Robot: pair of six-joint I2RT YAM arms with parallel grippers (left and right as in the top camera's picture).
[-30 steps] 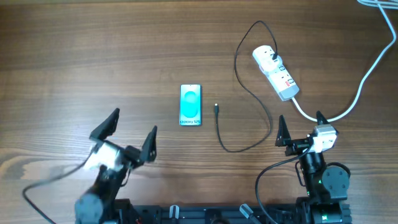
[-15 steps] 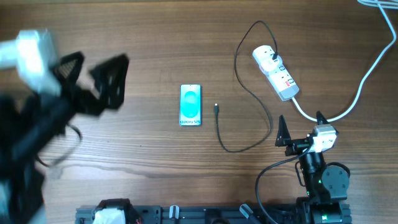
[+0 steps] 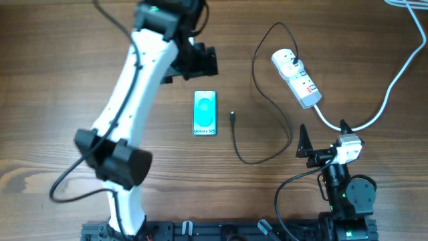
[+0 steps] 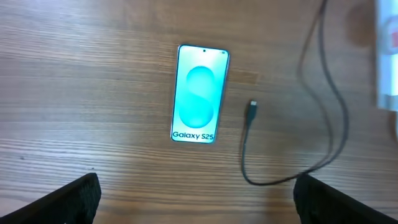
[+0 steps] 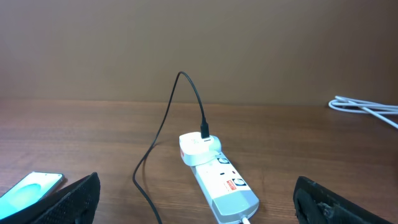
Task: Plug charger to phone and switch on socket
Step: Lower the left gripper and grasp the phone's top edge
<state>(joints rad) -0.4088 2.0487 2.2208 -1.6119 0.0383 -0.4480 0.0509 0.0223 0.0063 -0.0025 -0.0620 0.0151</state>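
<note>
The phone [image 3: 204,113] lies flat at the table's middle, cyan screen up, white text band at its near end; it also shows in the left wrist view [image 4: 200,93] and the right wrist view [image 5: 28,190]. The charger cable [image 3: 267,100] runs from its connector tip [image 3: 233,117] just right of the phone, loops round, and ends in a white adapter plugged into the socket [image 3: 297,77]. The tip [image 4: 252,107] and the socket [image 5: 224,190] show in the wrist views. My left gripper [image 3: 194,61] is open above the table, beyond the phone's far end. My right gripper [image 3: 322,139] is open, near the socket's cord end.
A thick white cord [image 3: 394,80] runs from the socket to the far right edge. My left arm [image 3: 127,114] stretches across the table's left half. More white cable [image 5: 364,109] lies at the back right.
My left arm has swung from the near left up and across to the far middle, so its gripper now hangs just beyond the phone's far end. The right arm has not moved.
</note>
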